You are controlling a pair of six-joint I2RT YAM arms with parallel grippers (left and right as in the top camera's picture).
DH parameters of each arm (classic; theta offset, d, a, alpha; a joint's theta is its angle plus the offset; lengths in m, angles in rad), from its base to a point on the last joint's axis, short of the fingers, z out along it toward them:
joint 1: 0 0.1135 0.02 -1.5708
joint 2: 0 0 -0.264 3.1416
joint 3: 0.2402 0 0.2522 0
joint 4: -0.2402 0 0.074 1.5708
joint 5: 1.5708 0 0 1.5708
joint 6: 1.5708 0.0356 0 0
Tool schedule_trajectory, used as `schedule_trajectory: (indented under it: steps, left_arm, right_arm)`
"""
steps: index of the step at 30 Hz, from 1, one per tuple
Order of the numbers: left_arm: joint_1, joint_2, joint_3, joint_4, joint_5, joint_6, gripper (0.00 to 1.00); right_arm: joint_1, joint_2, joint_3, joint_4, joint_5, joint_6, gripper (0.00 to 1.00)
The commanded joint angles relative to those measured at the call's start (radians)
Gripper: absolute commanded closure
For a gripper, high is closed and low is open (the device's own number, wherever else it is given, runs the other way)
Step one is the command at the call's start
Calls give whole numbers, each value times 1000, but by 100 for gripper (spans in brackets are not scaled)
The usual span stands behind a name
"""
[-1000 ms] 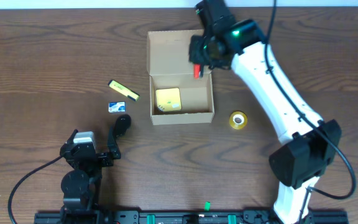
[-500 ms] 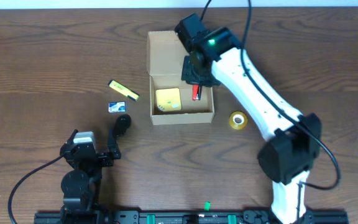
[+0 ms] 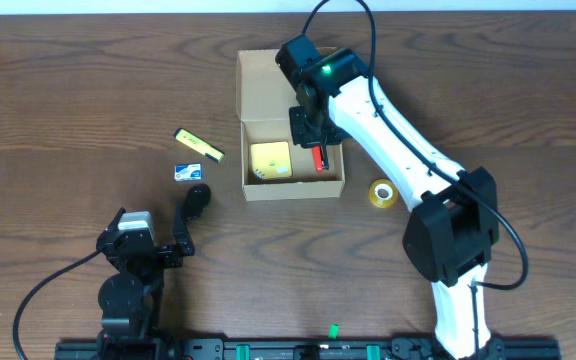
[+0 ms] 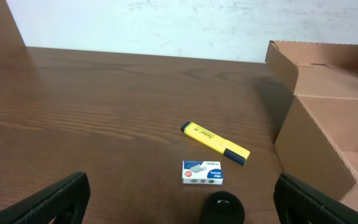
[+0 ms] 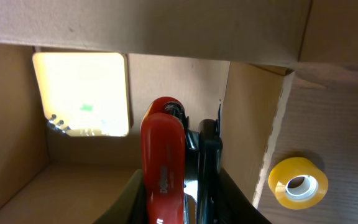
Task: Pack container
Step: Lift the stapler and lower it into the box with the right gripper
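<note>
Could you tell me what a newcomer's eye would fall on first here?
The white right arm reaching into the open cardboard box at the middle of the table stands out, its claw gripping a red and black object inside the box's right half. Next come the yellow pad inside the box and the yellow tape roll right of it.

Your right arm (image 3: 398,120) wears glossy white shells between black joints. A green light (image 3: 322,69) glows on the black housing at its 11 o'clock end, and a thin black cable (image 3: 372,20) loops off it. Your left arm (image 3: 128,270) is all black apart from a grey block (image 3: 134,223), with a black lead (image 3: 53,276) trailing toward 7 o'clock. The left hand (image 4: 188,202) has dark, ribbed fingers (image 4: 58,199).
</note>
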Motion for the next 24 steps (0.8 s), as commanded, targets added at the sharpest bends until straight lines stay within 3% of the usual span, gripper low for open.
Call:
schedule_trajectory:
  steps: [1, 24]
  left_arm:
    - [6, -6, -29, -8, 0, -6, 5]
    - [6, -6, -29, -8, 0, -6, 5]
  right_arm:
    - [9, -4, -19, 1, -11, -12, 99]
    - [-9, -4, -223, 192, 27, 129, 99]
